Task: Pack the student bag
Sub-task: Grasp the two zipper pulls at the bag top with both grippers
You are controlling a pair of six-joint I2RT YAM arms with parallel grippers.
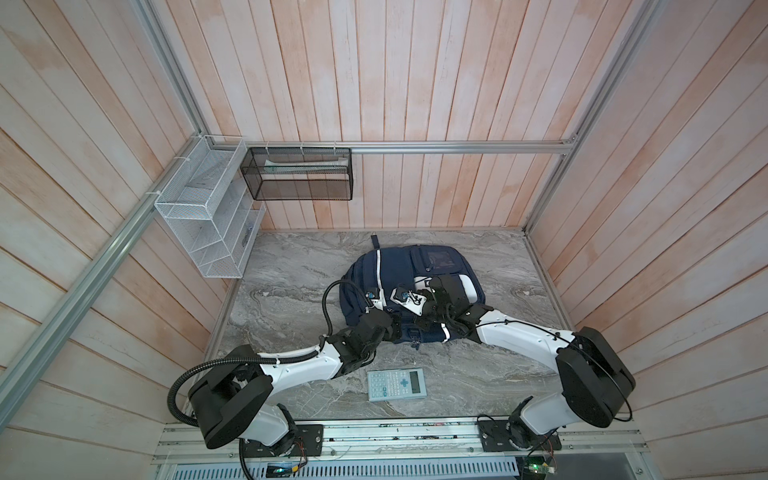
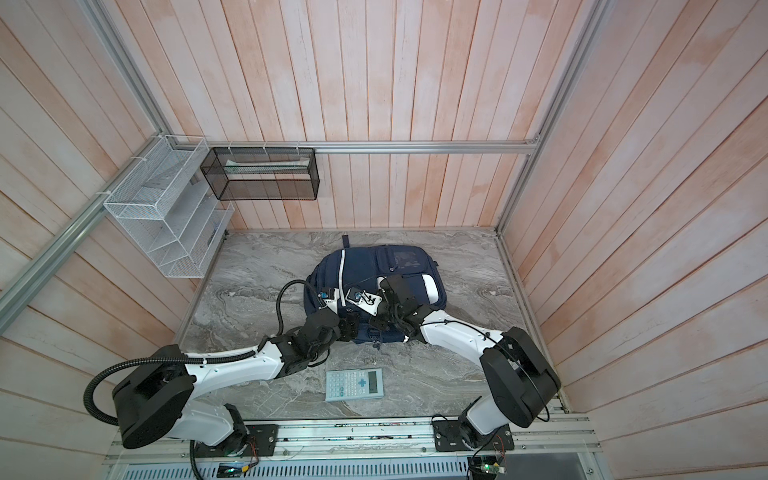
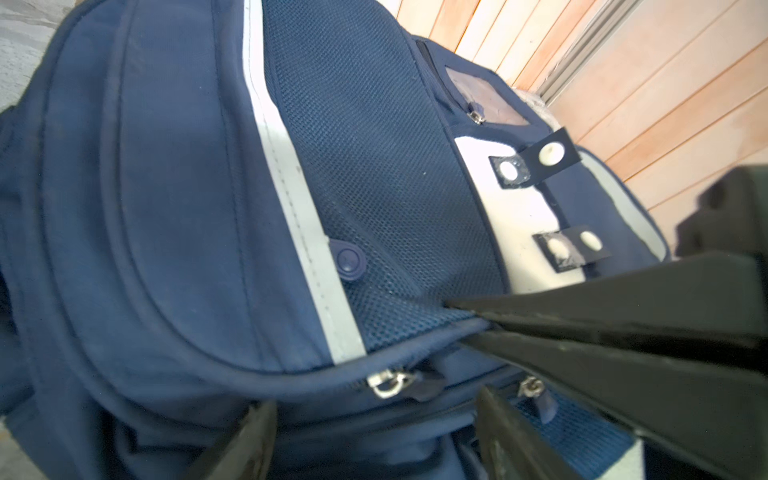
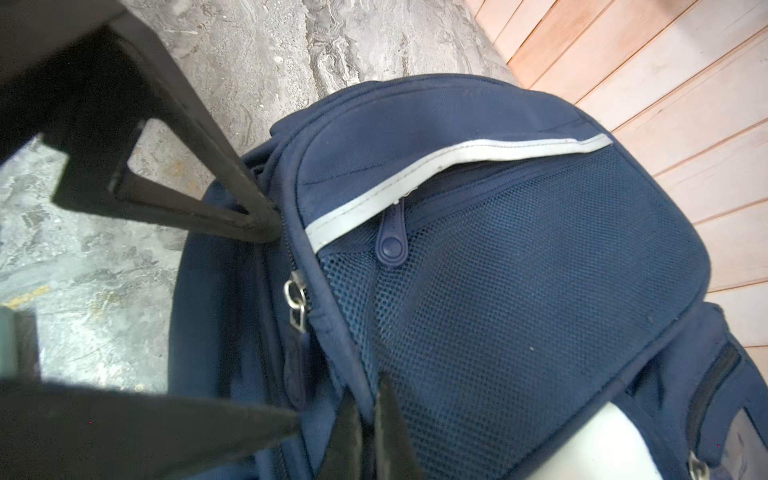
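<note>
We see the right gripper (image 4: 365, 401) clamped on the edge of the student bag (image 1: 399, 270). The left gripper (image 3: 374, 403) is spread, perhaps straddling a zipper (image 4: 297, 299). The table (image 1: 291, 266) lies wide around.

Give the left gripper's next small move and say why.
Probably close the left gripper on the zipper pull. Its jaws stand open on either side of that pull, while the right gripper, shut, pinches the piped edge of the student bag beside it, likely steadying the fabric for unzipping.

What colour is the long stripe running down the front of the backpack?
Pale grey-white. The stripe stands out against the navy backpack, clearest in the left wrist view.
</note>
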